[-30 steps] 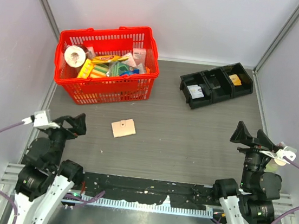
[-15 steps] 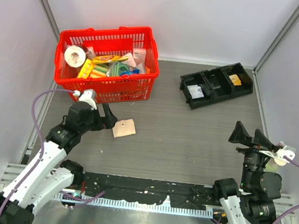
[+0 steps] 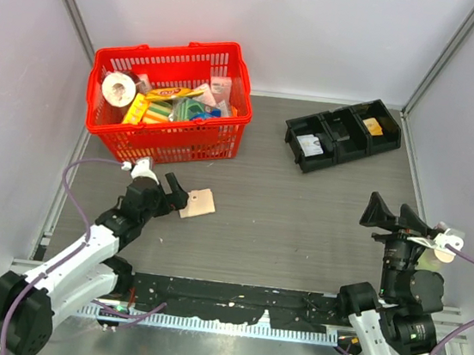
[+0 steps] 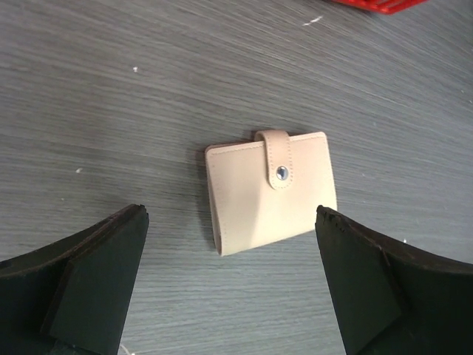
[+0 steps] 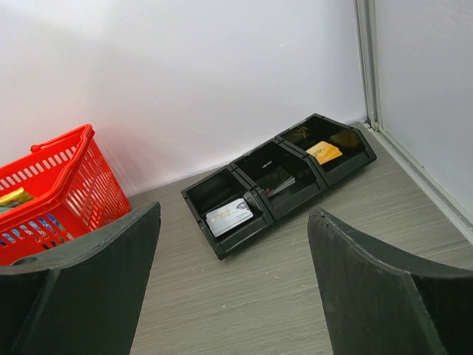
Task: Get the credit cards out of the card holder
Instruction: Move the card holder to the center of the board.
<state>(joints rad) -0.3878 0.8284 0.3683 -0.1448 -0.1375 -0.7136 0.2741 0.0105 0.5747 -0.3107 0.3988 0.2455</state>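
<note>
The card holder [image 3: 199, 202] [image 4: 270, 192] is a tan folded wallet that lies flat on the grey table, its tab snapped shut. Whatever it holds is hidden, and no credit cards show at it. My left gripper [image 3: 174, 194] [image 4: 230, 219] hovers at the holder's left edge, open wide, with the holder just beyond and between its black fingertips and nothing gripped. My right gripper [image 3: 392, 216] [image 5: 235, 214] is open and empty at the right side, pointing toward the black tray.
A black three-part tray [image 3: 343, 136] [image 5: 275, 201] at the back right holds a silver card [image 5: 230, 216], dark cards [image 5: 277, 180] and a yellow-orange card [image 3: 373, 125] [image 5: 324, 152]. A red basket [image 3: 170, 100] of several items stands at the back left, just behind the holder.
My left arm has swung out from its base to the card holder and reached its left edge, still open. The right gripper has barely shifted. The holder has not moved.
</note>
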